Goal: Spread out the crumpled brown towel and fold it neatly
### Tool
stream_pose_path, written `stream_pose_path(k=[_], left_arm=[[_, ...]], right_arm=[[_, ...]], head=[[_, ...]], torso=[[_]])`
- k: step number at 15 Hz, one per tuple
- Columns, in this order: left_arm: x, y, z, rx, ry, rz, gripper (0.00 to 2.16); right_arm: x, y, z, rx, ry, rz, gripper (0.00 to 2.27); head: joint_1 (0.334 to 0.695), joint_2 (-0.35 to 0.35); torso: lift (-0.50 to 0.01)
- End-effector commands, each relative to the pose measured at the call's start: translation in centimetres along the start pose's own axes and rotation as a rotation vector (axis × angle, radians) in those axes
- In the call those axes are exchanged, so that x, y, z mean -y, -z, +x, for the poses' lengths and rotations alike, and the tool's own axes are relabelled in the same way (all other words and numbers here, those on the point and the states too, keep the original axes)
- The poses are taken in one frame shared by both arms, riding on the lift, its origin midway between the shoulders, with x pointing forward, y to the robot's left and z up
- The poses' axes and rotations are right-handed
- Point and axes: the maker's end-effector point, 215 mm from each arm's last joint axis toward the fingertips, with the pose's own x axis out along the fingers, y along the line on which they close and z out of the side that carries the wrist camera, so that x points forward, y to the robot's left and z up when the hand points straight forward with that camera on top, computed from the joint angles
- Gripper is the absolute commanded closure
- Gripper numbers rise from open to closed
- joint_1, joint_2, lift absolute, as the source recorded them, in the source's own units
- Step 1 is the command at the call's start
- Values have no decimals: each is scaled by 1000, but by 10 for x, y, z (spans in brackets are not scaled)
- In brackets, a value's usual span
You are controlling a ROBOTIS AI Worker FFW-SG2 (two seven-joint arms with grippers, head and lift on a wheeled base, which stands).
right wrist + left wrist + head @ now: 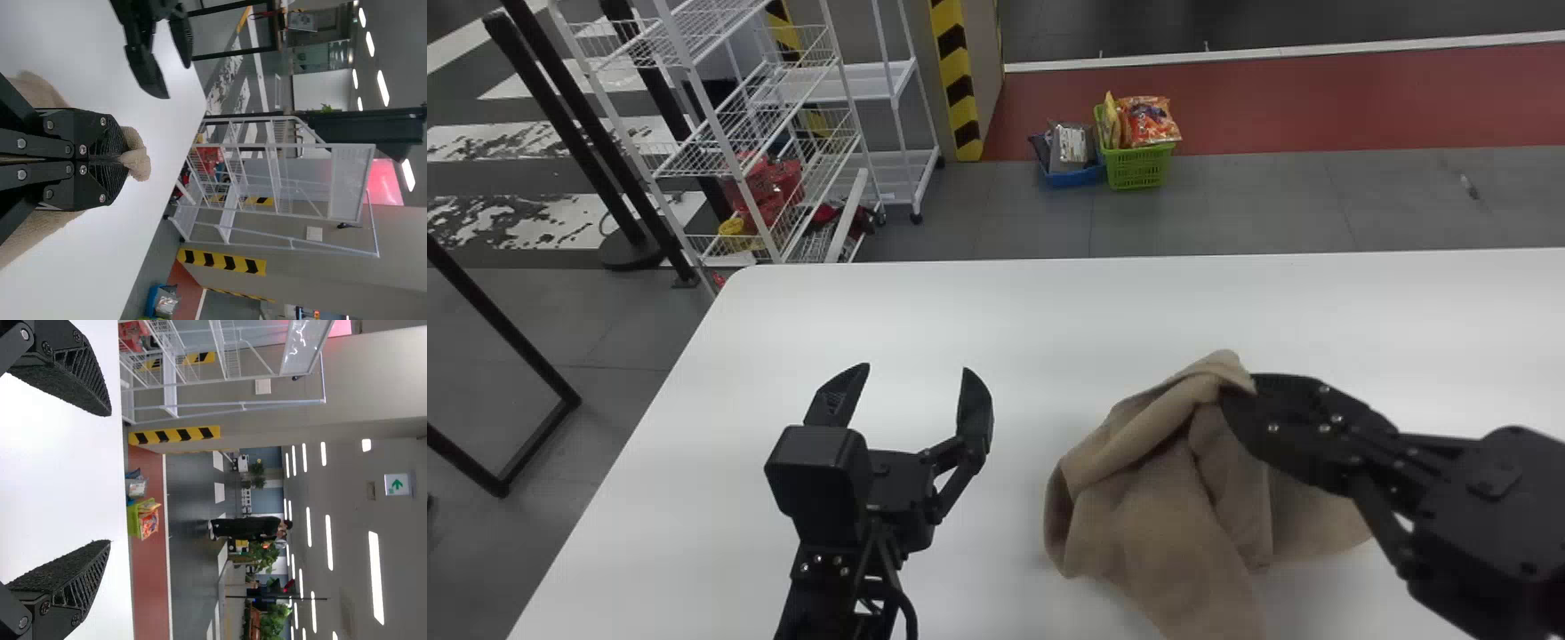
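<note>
In the head view, the R gripper (pixel 1240 391) has the upper edge of the brown towel (pixel 1165 533), its two fingers pressed together on the cloth; the towel hangs from this gripper over the right part of the white table (pixel 925 302), bunched and with deep folds, approx. in front of the R arm. The L gripper (pixel 914 369) is over the table, left of the towel, its fingers wide apart and nothing between them. I judge that the step in hand is the spreading, at its early stage (folding must wait, of course). The next move prob. calls for the R gripper to carry the towel to the back right and let it go; with only one grip, it may just bunch again. On the floor behind the table, a green basket (pixel 1138 169) contains snack bags, e.g. an orange one (pixel 1147 122), and the blue basket (pixel 1074 178) beside it has a silver packet (pixel 1069 147). In the L wrist view, the fingers stand far apart with no cloth between them. In the R wrist view, a small tip of towel comes out past the closed-together fingers, so the grip looks OK.
</note>
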Motion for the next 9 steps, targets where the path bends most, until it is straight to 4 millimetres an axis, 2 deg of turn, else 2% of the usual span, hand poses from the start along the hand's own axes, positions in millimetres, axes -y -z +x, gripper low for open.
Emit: stream_pose_path(k=[1,2,3,4,5,6,7,8,9], left_arm=[[-11,2,2,-1,-16,-10,140],[-13,2,2,-1,-20,-9,140],[-13,2,1,-2,-20,-9,140],[-12,2,1,-1,-21,-11,140],[-12,3,0,-1,-22,-11,140],[-12,5,0,-4,-21,-11,140],[-12,6,1,-3,-20,-8,140],[-11,7,1,-6,-18,-6,140],[-10,5,1,-3,-17,-6,140]], right_arm=[[12,-37,-9,-4,13,122,2132],[23,-43,-9,-25,33,166,2132],[44,-47,-11,-50,75,202,2132],[77,-53,-18,-38,154,210,2132],[122,-34,-17,-84,270,243,2132],[163,-3,-7,-154,357,265,2132],[199,13,-3,-172,435,234,2132],[232,27,-4,-176,499,219,2132],[254,40,-8,-195,547,246,2128]], head=[[695,210],[695,210],[695,208],[695,203],[695,195],[695,147],[695,112],[695,82],[695,47]], torso=[[-126],[-126],[-126],[-126],[-126],[-126],[-126],[-126],[-126]])
